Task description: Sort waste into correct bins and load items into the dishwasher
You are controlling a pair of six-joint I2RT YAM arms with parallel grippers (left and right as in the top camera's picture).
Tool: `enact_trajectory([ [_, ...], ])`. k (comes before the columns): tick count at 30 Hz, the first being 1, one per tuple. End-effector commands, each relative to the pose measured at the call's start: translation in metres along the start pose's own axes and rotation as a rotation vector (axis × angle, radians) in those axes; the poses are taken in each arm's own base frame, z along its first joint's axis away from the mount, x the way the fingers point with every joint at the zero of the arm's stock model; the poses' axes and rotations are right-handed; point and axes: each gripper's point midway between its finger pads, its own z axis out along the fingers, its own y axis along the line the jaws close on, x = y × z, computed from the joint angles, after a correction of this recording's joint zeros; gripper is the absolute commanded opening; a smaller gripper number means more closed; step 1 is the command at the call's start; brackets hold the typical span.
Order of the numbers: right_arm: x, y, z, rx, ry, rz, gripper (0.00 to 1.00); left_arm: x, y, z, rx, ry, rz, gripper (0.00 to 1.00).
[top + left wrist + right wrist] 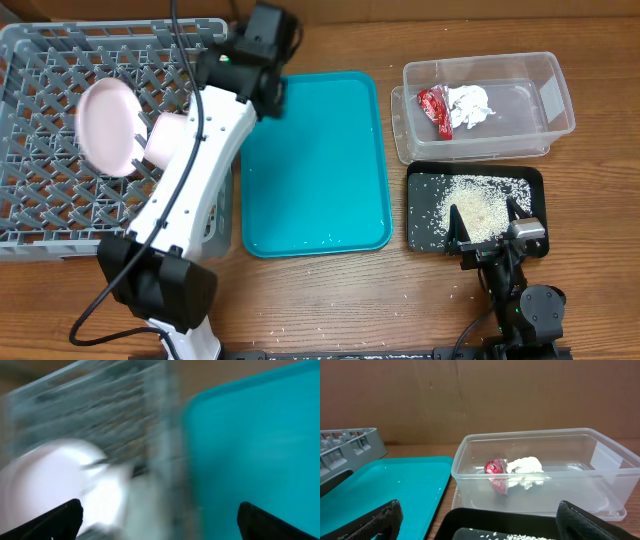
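The grey dish rack (40, 190) stands at the left and holds a round pinkish-white plate (103, 122) on edge, with a pale pink bowl (165, 140) beside it. My left gripper (263, 88) is open and empty over the rack's right edge; its wrist view (160, 507) is blurred. The clear tub (530, 75) holds the red wrapper (435, 108) and white tissue (470, 104). The black tray (425, 225) holds the rice (478, 205). My right gripper (490, 238) is open and empty at the black tray's front edge (479, 506). The cup and chopsticks are not in view.
The large teal tray (315, 165) lies between the rack and the bins, with a few rice grains on it. My left arm stretches across the rack's right side. A brown cardboard wall closes the back. A few grains lie on the wooden table in front.
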Motion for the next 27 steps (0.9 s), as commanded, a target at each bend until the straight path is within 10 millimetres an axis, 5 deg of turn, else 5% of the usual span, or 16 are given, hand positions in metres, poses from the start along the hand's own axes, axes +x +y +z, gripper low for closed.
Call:
enact_trajectory([
  [1, 0.001, -0.001, 0.0, 0.004, -0.005, 0.0, 1.0, -0.013, -0.1, -0.047, 0.529, -0.056, -0.002, 1.0],
  [5, 0.001, -0.001, 0.0, 0.004, -0.005, 0.0, 1.0, -0.025, -0.131, -0.062, 0.662, -0.098, -0.019, 1.0],
  [13, 0.001, -0.001, 0.0, 0.004, -0.005, 0.0, 1.0, -0.02, -0.128, -0.064, 0.661, -0.042, -0.123, 1.0],
  [20, 0.001, -0.001, 0.0, 0.005, -0.005, 0.0, 1.0, 0.014, -0.126, -0.068, 0.658, 0.085, -0.085, 1.0],
  [24, 0.001, -0.001, 0.0, 0.004, -0.005, 0.0, 1.0, 0.014, -0.114, -0.102, 0.582, -0.012, -0.035, 1.0],
  [27, 0.001, -0.001, 0.0, 0.004, -0.005, 0.0, 1.0, 0.012, -0.095, -0.149, 0.457, -0.165, -0.001, 1.0],
])
